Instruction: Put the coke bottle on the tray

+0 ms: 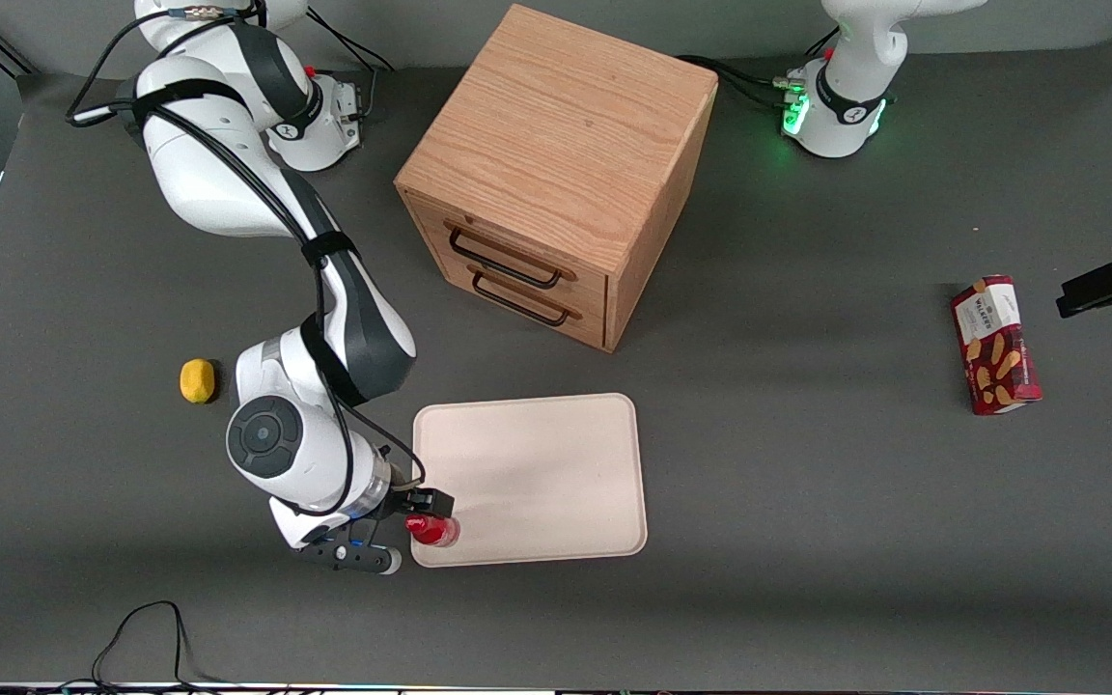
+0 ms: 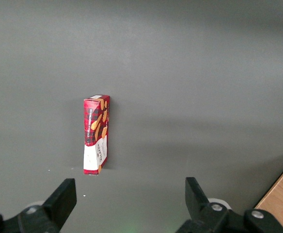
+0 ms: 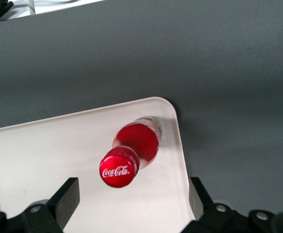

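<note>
The small glossy all-red coke bottle with a red cap [image 1: 432,530] is standing on the large flat cream-white rectangular tray with rounded corners [image 1: 537,473], low in the front frame. It is sitting just inside the tray corner that lies nearest both the front camera and the working arm. In the right wrist view the bottle [image 3: 132,145] is showing its logo cap from above, with its base close to the tray's low raised rim [image 3: 178,145].

The right arm's gripper [image 1: 402,531] is hovering around the bottle with its two fingers spread apart, one on each side and neither touching it; in the wrist view the gripper [image 3: 132,199] is leaving clear gaps beside the cap. The bottle appears to be upright, though the steep angle is making any slight lean hard to judge.

It is looking light, rigid and slippery, and being tall on a narrow base it is probably prone to tipping. The body just below the cap seems the safest place to hold it.

The dark grey matte table [image 1: 807,483] is looking flat and roomy. A wooden two-drawer cabinet [image 1: 556,164] is standing at the top centre of the frame, a yellow lemon-like fruit [image 1: 197,379] is lying near the working arm, and a red rectangular biscuit box [image 1: 995,345] is lying toward the parked arm's end.
</note>
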{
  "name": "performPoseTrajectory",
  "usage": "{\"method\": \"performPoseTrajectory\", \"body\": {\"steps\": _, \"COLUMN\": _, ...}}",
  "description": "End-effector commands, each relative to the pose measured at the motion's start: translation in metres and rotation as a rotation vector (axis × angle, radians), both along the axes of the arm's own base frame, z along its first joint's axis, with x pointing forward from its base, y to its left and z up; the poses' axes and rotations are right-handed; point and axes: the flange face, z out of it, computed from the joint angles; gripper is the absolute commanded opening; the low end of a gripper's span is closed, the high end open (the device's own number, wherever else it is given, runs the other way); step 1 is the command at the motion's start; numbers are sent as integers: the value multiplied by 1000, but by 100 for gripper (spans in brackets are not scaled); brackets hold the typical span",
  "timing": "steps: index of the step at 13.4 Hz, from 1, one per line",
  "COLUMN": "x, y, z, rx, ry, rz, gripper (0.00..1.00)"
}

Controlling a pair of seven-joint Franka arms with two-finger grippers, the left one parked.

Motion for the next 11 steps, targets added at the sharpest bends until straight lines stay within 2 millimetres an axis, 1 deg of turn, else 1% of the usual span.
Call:
{"method": "performPoseTrajectory", "body": {"steps": 1, "x": 2, "y": 1, "z": 8, "rx": -9, "ry": -16, "rz": -20, "gripper": 100}}
{"method": "performPoseTrajectory", "body": {"steps": 3, "x": -2, "y": -2, "z": 17, "rx": -23, "ry": 10, "rz": -6, "gripper": 100}}
{"method": "performPoseTrajectory", "body": {"steps": 5, "x": -10, "y": -11, "z": 33, "rx": -66, "ry": 59, "rz": 10, "gripper": 100}}
{"method": "performPoseTrajectory", "body": {"steps": 6, "x": -13, "y": -19, "z": 35, "rx": -74, "ry": 97, "rz": 35, "gripper": 100}}
{"method": "performPoseTrajectory", "body": {"steps": 7, "x": -22, "y": -26, "z": 49, "rx": -83, "ry": 136, "rz": 68, "gripper": 100}}
{"method": "performPoseTrajectory", "body": {"steps": 8, "x": -26, "y": -44, "z": 58, "rx": -83, "ry": 169, "rz": 78, "gripper": 100}}
{"method": "performPoseTrajectory", "body": {"steps": 9, "x": -35, "y": -57, "z": 65, "rx": -76, "ry": 197, "rz": 74, "gripper": 100}}
{"method": "performPoseTrajectory", "body": {"steps": 11, "x": -53, "y": -84, "z": 86, "rx": -50, "ry": 204, "rz": 39, "gripper": 100}}
